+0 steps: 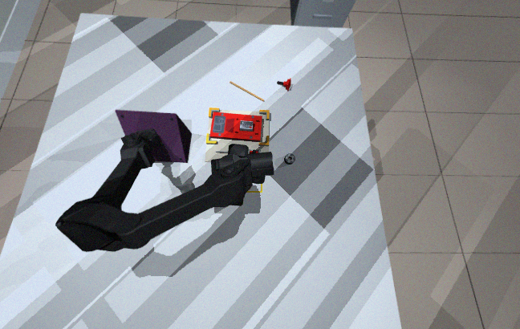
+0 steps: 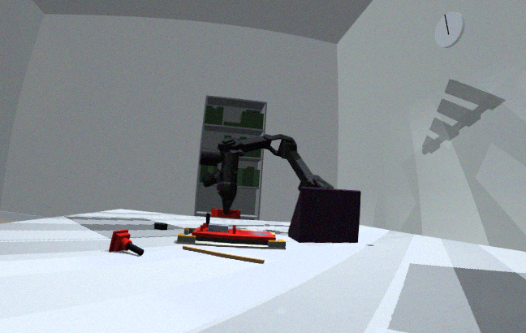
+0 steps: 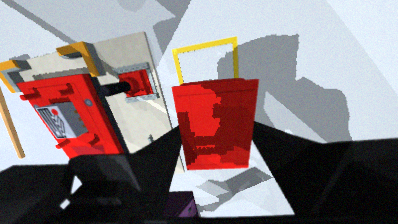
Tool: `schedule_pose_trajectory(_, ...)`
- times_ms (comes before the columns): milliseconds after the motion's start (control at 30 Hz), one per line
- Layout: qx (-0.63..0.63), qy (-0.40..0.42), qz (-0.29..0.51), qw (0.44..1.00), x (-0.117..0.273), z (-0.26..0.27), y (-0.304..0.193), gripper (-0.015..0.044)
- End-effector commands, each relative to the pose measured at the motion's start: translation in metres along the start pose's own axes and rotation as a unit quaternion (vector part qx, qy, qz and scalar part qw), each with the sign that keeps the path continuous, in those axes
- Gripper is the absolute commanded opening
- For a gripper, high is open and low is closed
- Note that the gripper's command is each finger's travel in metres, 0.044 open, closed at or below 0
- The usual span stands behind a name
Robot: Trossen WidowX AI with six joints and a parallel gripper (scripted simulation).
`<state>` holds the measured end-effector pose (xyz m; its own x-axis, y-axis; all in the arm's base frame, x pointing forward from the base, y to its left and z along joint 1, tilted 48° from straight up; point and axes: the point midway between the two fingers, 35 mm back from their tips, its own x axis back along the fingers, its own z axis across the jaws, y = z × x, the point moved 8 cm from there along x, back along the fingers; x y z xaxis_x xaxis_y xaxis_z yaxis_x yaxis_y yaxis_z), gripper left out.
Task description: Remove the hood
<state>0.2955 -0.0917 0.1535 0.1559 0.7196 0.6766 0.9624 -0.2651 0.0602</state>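
From the top view, we judge the hood is off the toy car (image 1: 236,126) and being carried to the drop spot. Our arm (image 1: 180,206) reaches from lower left of the frame to the centre, its wrist covering the gripper (image 1: 241,152) just below the car, and only a yellow corner of the marked area (image 1: 258,189) peeks out beneath it.

In the exterior view, the arm arches from its purple base (image 2: 325,214) at centre right and points straight down, the hood (image 2: 225,213) hanging at its tip above the worktop (image 2: 91,281), behind the car.

From the wrist view, the fingers are clamped on the red hood (image 3: 216,122), mid-frame; the yellow outline shows just above it, partly overlapped. Next, we think, we must lower the hood squarely inside that outline, then release the fingers and lift clear without brushing it.
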Motion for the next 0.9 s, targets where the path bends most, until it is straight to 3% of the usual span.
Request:
schedule_pose_trajectory(0, 0.004, -0.003, 0.002, 1.0, -0.004, 0.0, -0.001, 0.0)
schedule_pose_trajectory(867, 0.004, -0.005, 0.002, 1.0, -0.021, -0.001, -0.003, 0.0)
